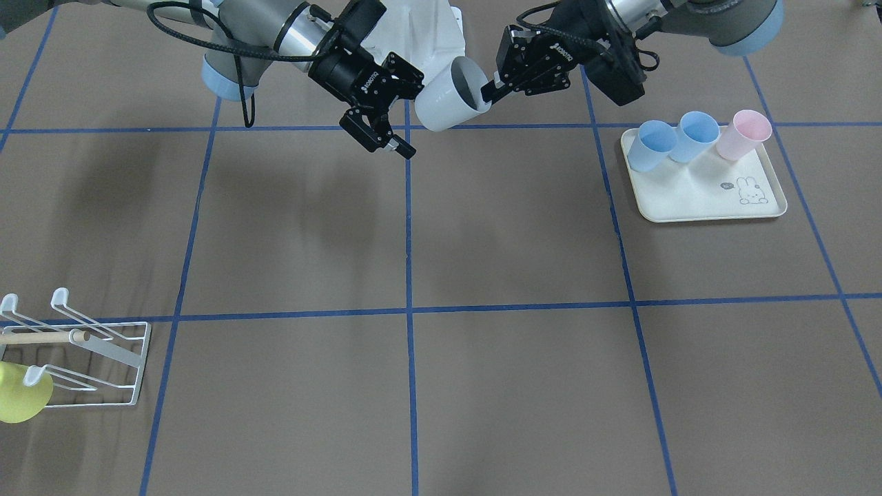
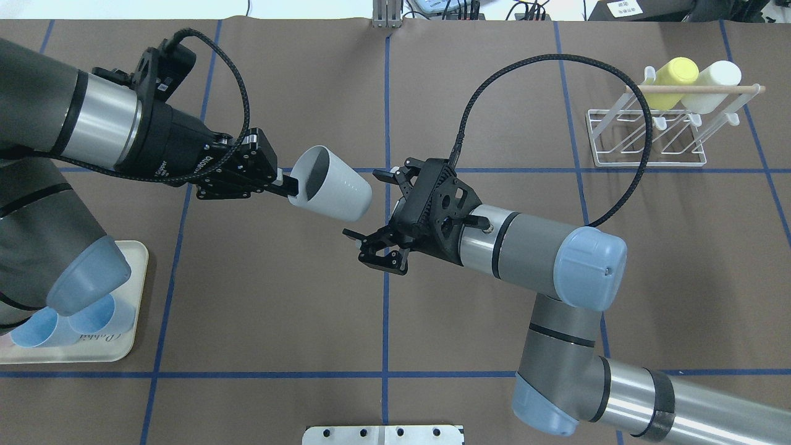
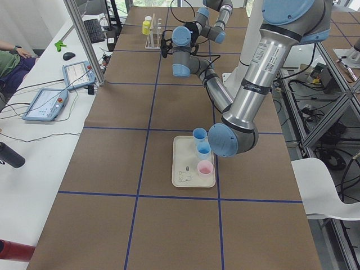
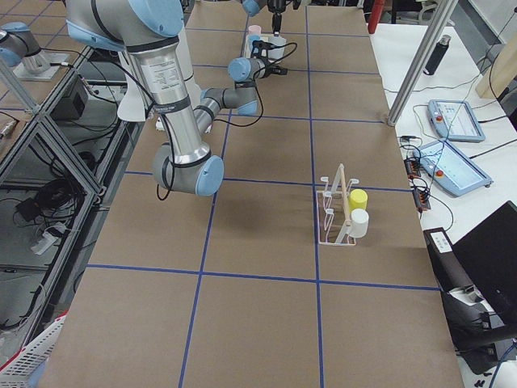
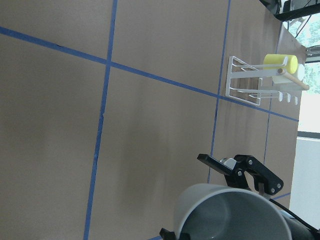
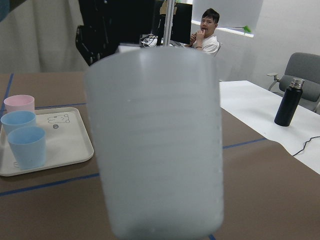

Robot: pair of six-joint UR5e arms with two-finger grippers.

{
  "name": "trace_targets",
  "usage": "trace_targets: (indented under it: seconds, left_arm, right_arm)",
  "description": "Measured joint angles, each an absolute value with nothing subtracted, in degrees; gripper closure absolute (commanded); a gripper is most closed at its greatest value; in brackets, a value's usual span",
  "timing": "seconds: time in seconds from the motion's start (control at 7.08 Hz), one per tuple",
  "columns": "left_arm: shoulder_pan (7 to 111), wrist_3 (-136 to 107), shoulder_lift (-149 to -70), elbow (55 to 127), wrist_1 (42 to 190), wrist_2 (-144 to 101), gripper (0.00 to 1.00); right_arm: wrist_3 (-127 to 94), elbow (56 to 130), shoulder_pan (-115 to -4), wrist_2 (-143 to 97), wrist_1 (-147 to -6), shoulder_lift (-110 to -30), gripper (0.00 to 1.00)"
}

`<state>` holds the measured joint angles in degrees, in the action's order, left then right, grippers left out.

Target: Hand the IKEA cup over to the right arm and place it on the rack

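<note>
Overhead: behind the robot, looking down; left pincer [image 2: 290,184] and right pincer [image 2: 371,207] mid-frame.
Front: opposite side, facing back; same pincers.
Sides: table ends, distant.
Left wrist: close; rack [image 5: 245,82] beyond its pincer.
Right wrist: close; white cup [image 6: 157,145] before its pincer.

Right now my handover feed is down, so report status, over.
Left end effector shut on white cup, at rim, mid-air. Right end effector open at its base, no grip yet. Yellow cup, white cup on rack.

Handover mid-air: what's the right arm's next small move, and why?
Probably ease the right gripper forward so its open fingers straddle the white cup, then close. The left gripper pinches the white cup by its rim, with the base pointing at the right gripper, whose jaws stand open and are not yet around it.
</note>
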<state>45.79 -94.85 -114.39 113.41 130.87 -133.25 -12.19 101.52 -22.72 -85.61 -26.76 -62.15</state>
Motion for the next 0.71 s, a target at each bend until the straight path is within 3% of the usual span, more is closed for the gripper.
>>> trace_targets:
  seconds: [0.71]
  left_arm:
    - [45.20, -94.67, -115.77, 111.22, 130.87, -133.22, 1.00]
  right_arm:
    - [-11.74, 101.59, -22.52, -84.12, -26.80, -61.18, 0.02]
